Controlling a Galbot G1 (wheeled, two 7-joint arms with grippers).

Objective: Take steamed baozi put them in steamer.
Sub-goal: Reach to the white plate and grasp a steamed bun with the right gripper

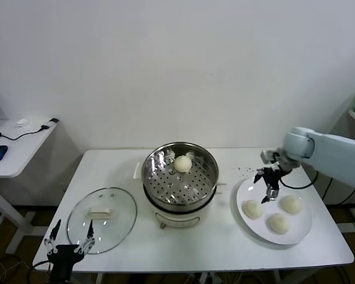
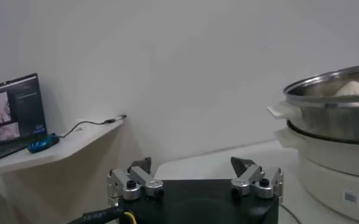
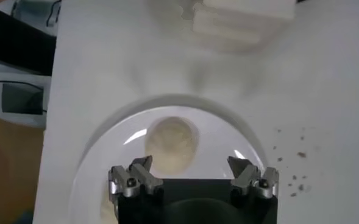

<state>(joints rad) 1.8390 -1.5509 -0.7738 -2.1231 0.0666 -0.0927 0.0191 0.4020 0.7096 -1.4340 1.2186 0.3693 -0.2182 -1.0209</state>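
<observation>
One cream-white baozi point(image 1: 183, 164) lies in the steel steamer point(image 1: 165, 185) at its far side; it also shows in the left wrist view point(image 2: 355, 89). Three more baozi point(image 1: 252, 209) point(image 1: 291, 204) point(image 1: 278, 223) lie on the white plate point(image 1: 300, 232) at the right. My right gripper point(image 1: 270, 193) is open and empty, hovering over the plate's far-left part above the leftmost baozi point(image 3: 170, 143). My left gripper point(image 1: 70, 235) is open and empty, parked at the table's front left, next to the glass lid.
A round glass lid point(image 1: 102, 218) with a white handle lies on the table left of the steamer. A side desk point(image 1: 15, 148) with a blue mouse and cable stands at far left. Dark crumbs point(image 1: 244, 170) dot the table behind the plate.
</observation>
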